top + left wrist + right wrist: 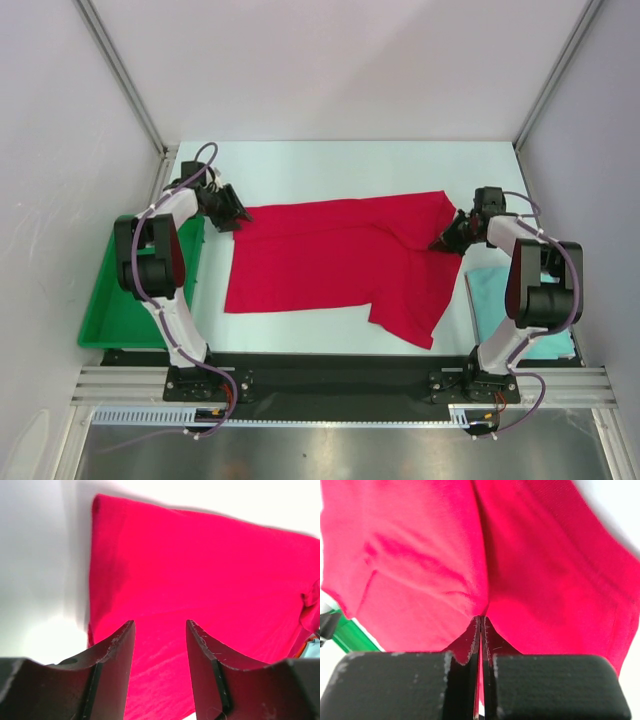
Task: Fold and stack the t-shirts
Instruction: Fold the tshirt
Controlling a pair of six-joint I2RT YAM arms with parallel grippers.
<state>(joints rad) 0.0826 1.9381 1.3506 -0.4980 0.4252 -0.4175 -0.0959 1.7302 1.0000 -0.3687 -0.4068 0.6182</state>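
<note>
The bright red t-shirt (335, 260) lies spread across the middle of the white table, partly folded at its right side. My left gripper (236, 216) is open at the shirt's far left corner, its fingers (116, 655) over the red cloth (200, 570). My right gripper (446, 240) is shut on a pinch of the red shirt (420, 565) at its right edge. The pale teal folded t-shirt (492, 300) lies at the right, partly hidden by the right arm.
A green plastic tray (120, 305) stands at the left edge of the table beside the left arm; its corner shows in the right wrist view (347, 632). Grey walls enclose the table on three sides.
</note>
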